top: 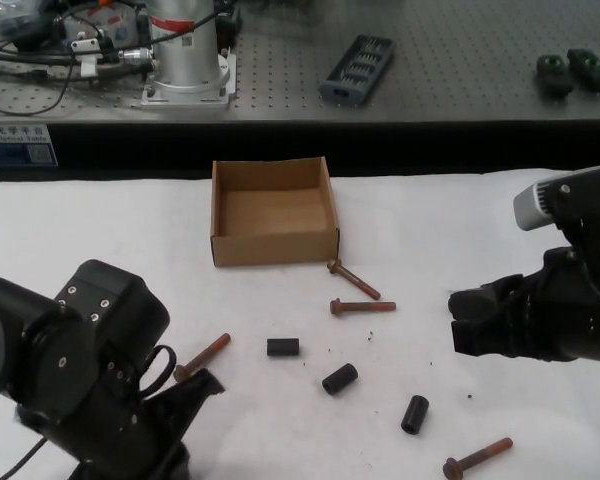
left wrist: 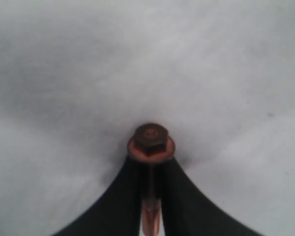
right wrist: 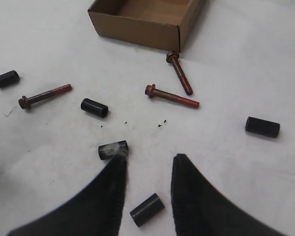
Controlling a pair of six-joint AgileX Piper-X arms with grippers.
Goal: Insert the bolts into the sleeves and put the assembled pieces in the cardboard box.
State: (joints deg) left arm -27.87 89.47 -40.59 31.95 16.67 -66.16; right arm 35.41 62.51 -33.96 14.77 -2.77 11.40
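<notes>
left gripper (left wrist: 151, 161) clamps bolt (left wrist: 150, 140), shank partly hidden btw fingers (left wrist: 113, 206); right gripper (right wrist: 149, 158) jaws about half open.

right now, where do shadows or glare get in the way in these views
left wrist view: a soft dark shadow pools on the white cloth around the head of the bolt held in the left end effector; right wrist view: even light, but a whitish haze covers one sleeve by the right end effector; high view: only slight shade inside the cardboard box.
</notes>
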